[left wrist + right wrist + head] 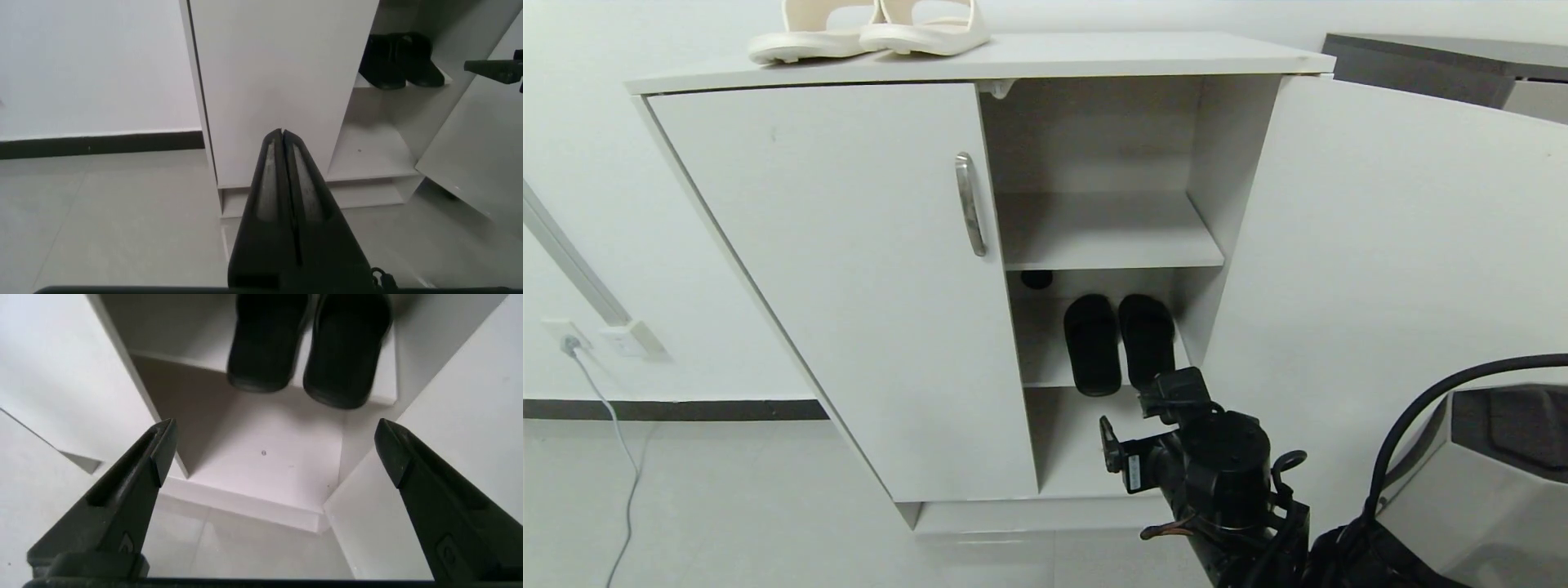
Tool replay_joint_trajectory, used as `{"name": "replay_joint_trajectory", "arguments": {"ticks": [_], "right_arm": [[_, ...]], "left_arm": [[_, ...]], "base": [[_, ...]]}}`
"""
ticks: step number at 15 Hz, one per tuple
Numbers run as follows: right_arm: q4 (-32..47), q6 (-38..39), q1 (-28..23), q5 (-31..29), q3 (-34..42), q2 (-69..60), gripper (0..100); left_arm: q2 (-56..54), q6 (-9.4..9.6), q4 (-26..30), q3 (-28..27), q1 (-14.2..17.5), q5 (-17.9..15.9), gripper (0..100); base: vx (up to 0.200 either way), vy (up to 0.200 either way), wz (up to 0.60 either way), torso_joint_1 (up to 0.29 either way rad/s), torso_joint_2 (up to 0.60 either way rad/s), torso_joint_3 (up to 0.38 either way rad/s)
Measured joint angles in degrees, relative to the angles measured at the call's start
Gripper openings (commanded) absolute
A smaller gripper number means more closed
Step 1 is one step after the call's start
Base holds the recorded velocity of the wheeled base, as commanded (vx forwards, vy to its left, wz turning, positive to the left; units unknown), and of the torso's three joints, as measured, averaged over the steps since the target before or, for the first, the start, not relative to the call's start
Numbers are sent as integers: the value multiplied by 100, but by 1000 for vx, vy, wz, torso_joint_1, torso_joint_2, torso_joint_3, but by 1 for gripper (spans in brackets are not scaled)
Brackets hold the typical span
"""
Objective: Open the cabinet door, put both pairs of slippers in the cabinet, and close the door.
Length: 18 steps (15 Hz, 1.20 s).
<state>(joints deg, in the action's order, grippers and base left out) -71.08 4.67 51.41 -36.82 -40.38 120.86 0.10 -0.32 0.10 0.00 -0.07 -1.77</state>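
The cabinet stands with its left door shut and its right door swung wide open. In the head view we find three compartments behind the open door. The upper shelf, at 12 o'clock from the picture's centre, is bare. The middle shelf holds the black slippers, side by side, with their near ends at the shelf's front edge. The bottom compartment lies under them. The cream slippers rest on the cabinet top at 11 o'clock, outside any compartment.

The right gripper hangs just in front of the cabinet, at 5 o'clock from the black pair. Its fingers are spread wide and hold nothing (the right wrist view shows the gap plainly). The left gripper has its fingers pressed together with nothing between them, and it faces the lower part of the shut door.

The head view supplies the cream pair and the door handle. The right wrist view supplies the bottom compartment's floor. The left wrist view adds the floor tiles before the cabinet.
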Motion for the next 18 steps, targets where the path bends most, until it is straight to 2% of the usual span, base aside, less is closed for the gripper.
{"name": "replay_joint_trajectory", "arguments": {"ticks": [5,18], "right_arm": [[0,0,-1,0,9,12,100],[2,0,-72,-27,11,28,100]], "left_arm": [[0,0,0,0,0,0,0],[0,-1,-5,0,5,21,0]], "base": [[0,0,0,2,-2,174],[0,0,0,0,4,12]]}}
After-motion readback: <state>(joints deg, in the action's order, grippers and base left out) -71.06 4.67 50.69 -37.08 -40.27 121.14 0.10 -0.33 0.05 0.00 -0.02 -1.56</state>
